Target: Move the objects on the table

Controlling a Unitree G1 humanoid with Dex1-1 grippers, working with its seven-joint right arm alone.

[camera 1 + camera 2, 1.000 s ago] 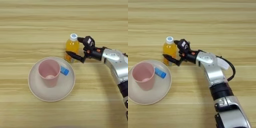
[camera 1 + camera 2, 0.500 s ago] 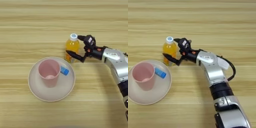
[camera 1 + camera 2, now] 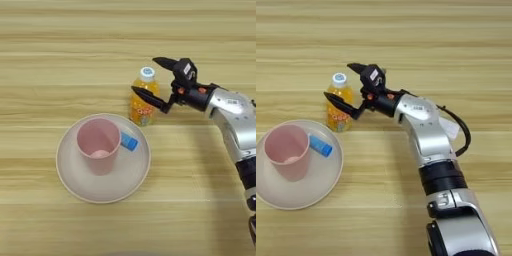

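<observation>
The hand (image 3: pixel 159 80) is reaching wide open around the juice bottle (image 3: pixel 142 97), and the bottle is standing upright with the plate (image 3: pixel 75 180) beside it.

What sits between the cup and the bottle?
The blue tube lies on the plate, between the cup and the bottle. It shows most clearly in the right eye view; whether it touches the cup cannot be told.

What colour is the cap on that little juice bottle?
White, above the orange juice bottle; the cap shows best in the left eye view.
</observation>
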